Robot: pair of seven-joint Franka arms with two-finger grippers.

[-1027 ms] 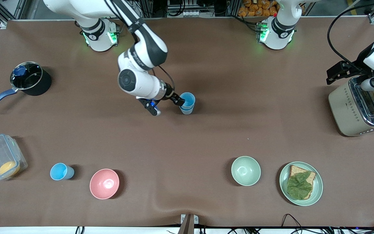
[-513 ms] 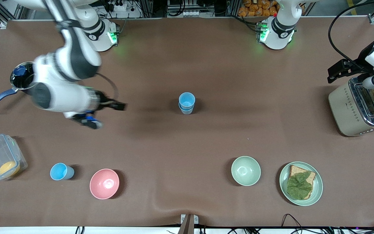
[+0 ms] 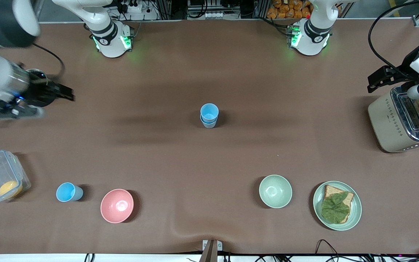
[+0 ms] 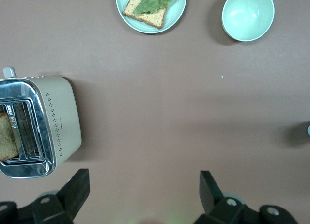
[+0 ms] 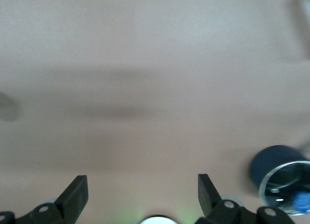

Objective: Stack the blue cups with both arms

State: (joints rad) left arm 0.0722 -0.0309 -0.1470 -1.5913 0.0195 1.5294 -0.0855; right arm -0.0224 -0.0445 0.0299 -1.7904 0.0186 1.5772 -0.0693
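Two blue cups stand nested in mid-table, the bright sky blue one [image 3: 209, 110] inside the paler grey-blue one [image 3: 208, 124]. A third blue cup [image 3: 67, 191] sits beside the pink bowl [image 3: 117, 205], nearer the front camera at the right arm's end. My right gripper [image 3: 67, 94] is open and empty, up over the table by the dark pot [image 3: 38, 75]; its own view [image 5: 143, 183] shows bare mat between its jaws. My left gripper [image 3: 374, 80] waits open and empty by the toaster [image 3: 395, 123], with only mat between its jaws in its own view [image 4: 144, 178].
The pot [image 5: 281, 178] is partly hidden by the right arm. A clear lidded box [image 3: 0, 176] holds something orange. A green bowl [image 3: 275, 191] and a plate [image 3: 355, 214] with bread and a leaf lie near the front. The toaster [image 4: 41, 124] holds toast.
My right gripper has let go of the stacked cups and swung away to its end of the table, over the pot. The stack stays put. The left arm has not moved.
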